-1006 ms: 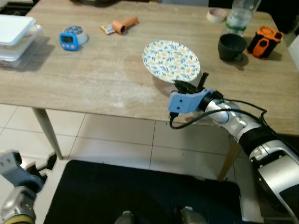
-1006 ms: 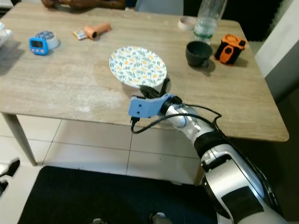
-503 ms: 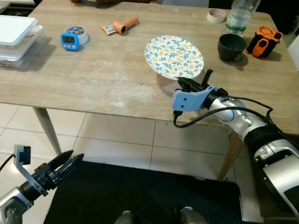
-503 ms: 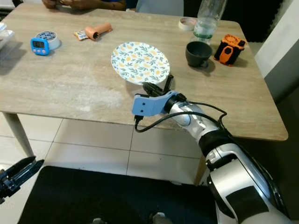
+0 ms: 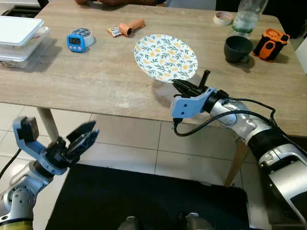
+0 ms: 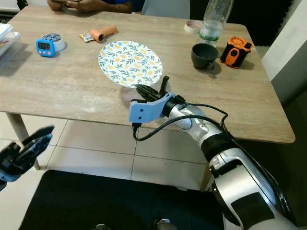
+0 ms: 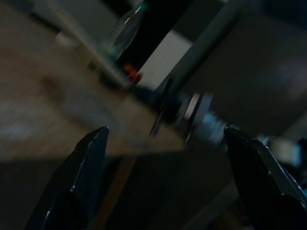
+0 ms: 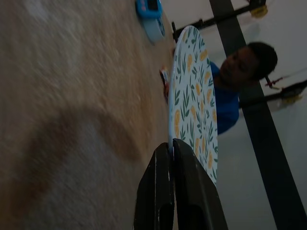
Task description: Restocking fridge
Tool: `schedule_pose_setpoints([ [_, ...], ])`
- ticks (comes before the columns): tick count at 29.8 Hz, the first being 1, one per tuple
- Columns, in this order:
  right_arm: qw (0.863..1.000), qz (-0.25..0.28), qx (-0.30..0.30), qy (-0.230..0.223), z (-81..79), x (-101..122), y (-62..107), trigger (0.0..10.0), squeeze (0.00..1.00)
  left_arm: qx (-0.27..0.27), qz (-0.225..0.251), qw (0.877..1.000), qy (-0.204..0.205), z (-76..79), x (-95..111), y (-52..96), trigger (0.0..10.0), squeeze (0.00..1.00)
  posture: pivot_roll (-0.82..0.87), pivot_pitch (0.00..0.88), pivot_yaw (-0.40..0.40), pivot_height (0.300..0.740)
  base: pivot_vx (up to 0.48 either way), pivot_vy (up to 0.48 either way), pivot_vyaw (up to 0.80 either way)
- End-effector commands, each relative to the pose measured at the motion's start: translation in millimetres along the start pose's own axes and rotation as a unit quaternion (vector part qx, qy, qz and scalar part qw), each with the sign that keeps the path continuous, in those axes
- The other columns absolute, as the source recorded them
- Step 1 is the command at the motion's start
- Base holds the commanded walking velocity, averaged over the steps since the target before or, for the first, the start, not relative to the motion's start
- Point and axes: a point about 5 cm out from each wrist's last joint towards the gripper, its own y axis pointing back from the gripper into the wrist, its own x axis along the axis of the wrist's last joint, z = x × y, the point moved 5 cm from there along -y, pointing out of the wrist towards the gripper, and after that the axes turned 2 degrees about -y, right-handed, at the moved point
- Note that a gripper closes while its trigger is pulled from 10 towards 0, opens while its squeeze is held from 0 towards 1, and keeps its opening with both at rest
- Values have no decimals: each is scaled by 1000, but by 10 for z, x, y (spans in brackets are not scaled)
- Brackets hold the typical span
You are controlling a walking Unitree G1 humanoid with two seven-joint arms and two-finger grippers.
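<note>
Right wrist view shows the right gripper (image 8: pixel 169 158) pinching the near rim of the plate (image 8: pixel 194 96), its two black fingers pressed together on the thin edge, so the plate hangs lifted and tilted just above the wooden table (image 5: pixel 96 81). The plate looks rigid, light and breakable, with a glossy face likely to slip, so a single-edge pinch seems marginal and a deeper bite over the rim would hold it better. Below the table edge, the left gripper (image 5: pixel 82 140) hangs with fingers apart, holding nothing.
</note>
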Motion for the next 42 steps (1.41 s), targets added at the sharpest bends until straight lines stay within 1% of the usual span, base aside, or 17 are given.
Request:
schedule_pose_setpoints([
  [1,999,33,-7,12,-6,131,-2,0,0,0,35,999,6,32,113,-18,10000,0,-43,192,5,740,0,0,0],
  [4,998,45,-14,35,19,182,5,0,0,10,55,998,5,-7,168,-56,10000,0,-51,192,6,740,0,0,0],
  [6,996,67,-13,55,-20,274,35,0,0,33,82,996,23,-118,192,-117,10000,0,-52,191,5,740,0,0,0],
  [7,996,67,-13,55,-20,274,35,0,0,33,82,996,23,-118,192,-117,10000,0,-52,191,5,740,0,0,0],
  [8,995,85,-15,57,-57,359,57,0,0,57,81,995,27,-215,141,-151,10000,0,-57,192,3,740,0,0,0],
  [9,995,85,-15,57,-57,359,57,0,0,57,81,995,27,-215,141,-151,10000,0,-57,192,3,740,0,0,0],
  [11,993,103,-9,59,-110,447,78,0,0,86,85,992,39,-329,104,-154,10000,0,-58,192,3,740,0,0,0],
  [12,993,103,-9,59,-110,447,78,0,0,86,85,992,39,-329,104,-154,10000,0,-58,192,3,740,0,0,0],
  [16,988,140,10,61,-238,642,128,0,0,114,93,988,54,-449,63,-188,10000,0,-68,191,5,740,0,0,0],
  [18,987,145,12,62,-256,671,139,0,0,116,94,987,58,-456,64,-195,10000,0,-68,191,5,740,0,0,0],
  [23,982,167,31,78,-386,798,222,0,0,122,83,986,76,-507,42,-247,10000,0,-77,188,9,740,0,0,0],
  [31,981,172,42,79,-477,871,272,0,0,110,72,988,85,-493,-14,-349,10000,0,-77,189,11,740,0,0,0],
  [34,981,172,42,79,-477,871,272,0,0,110,72,988,85,-493,-14,-349,10000,0,-77,189,11,740,0,0,0],
  [39,979,182,46,78,-520,967,294,0,0,103,50,988,106,-469,-152,-389,10000,0,-83,189,13,740,0,0,0],
  [40,979,184,46,79,-519,982,295,0,0,100,41,988,107,-458,-190,-397,7216,0,-82,188,12,740,0,0,0],
  [41,979,184,46,79,-519,982,295,0,0,100,41,988,107,-458,-190,-397,7216,0,-82,188,12,740,0,0,0],
  [42,979,185,46,79,-517,988,295,0,0,100,38,988,111,-458,-211,-401,0,0,-82,188,12,740,0,0,0],
])
